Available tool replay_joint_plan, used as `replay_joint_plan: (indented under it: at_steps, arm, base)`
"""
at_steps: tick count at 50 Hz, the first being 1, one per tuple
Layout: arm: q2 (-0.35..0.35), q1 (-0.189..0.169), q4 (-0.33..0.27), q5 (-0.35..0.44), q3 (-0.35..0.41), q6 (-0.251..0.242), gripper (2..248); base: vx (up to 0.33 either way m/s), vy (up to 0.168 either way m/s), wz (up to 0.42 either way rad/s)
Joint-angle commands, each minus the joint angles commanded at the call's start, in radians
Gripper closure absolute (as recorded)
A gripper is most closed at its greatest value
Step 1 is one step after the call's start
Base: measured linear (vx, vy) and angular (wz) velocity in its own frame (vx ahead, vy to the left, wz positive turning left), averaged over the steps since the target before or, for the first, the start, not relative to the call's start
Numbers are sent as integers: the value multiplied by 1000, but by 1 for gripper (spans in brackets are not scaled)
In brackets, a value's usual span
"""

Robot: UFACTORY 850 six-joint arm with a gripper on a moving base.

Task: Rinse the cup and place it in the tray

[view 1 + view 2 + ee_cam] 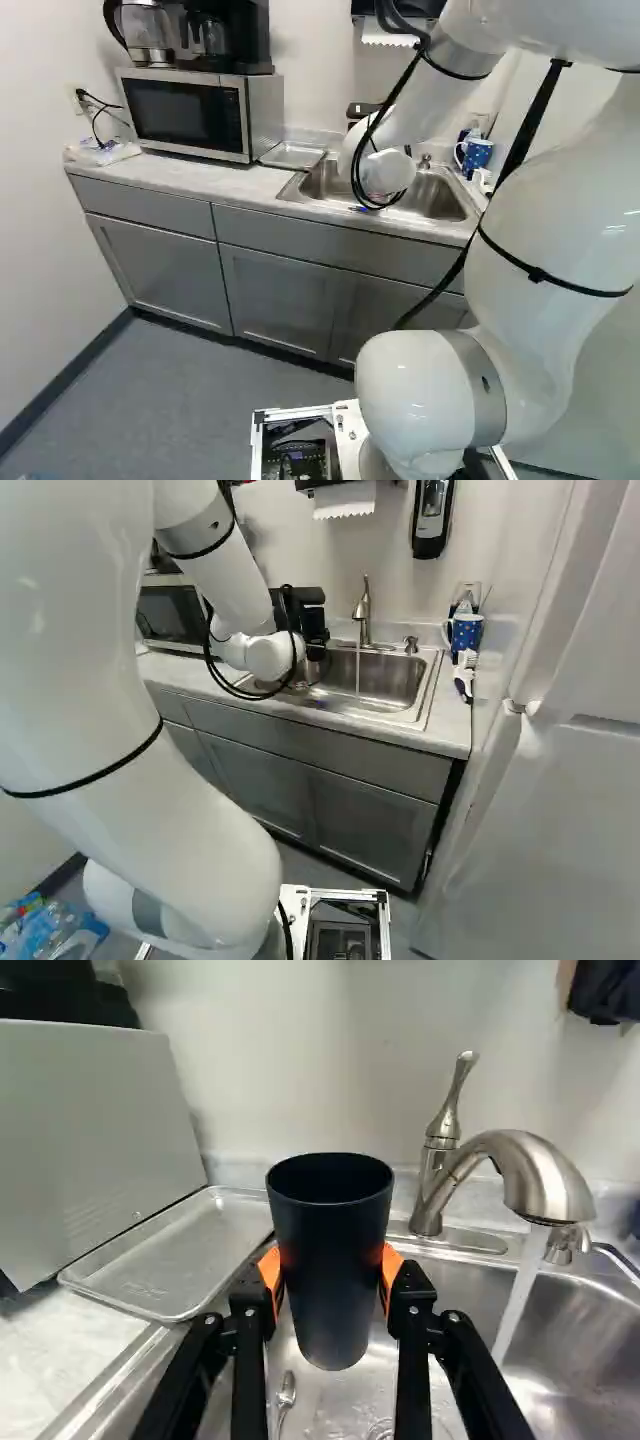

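At the sink's left end in the right base view is my gripper [312, 625], partly hidden by the arm. In the wrist view, the gripper [330, 1278] is shut on a dark, upright cup [332, 1260], an orange pad on either side. The cup is above the sink [480, 1310], between the metal tray [190, 1250] and the faucet [530, 1175]. A stream of water [519, 1290] falls from the faucet, beside the cup and apart from it. The tray, with nothing on it, lies on the counter against the sink's edge.
A microwave [190, 112] stands beside the tray. A spoon [286, 1390] lies in the sink under the gripper. At the sink's far side from the tray are a blue dotted mug [466, 632] and a brush [464, 675]. A soap dispenser [432, 518] hangs on the wall.
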Motion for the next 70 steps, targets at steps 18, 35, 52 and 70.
replay_joint_plan:
  at_steps: [18, 35, 52, 70]
  arm:
    - [-9, -57, 0, 14, 33, 0, 134]
    - [-30, -112, 0, 14, 50, 0, 134]
    - [-52, -166, 0, 14, 68, 0, 134]
    - [-82, -200, 0, 14, 57, 0, 134]
  base:
    - [0, 0, 0]
    - [0, 0, 0]
    - [0, 0, 0]
    - [0, 0, 0]
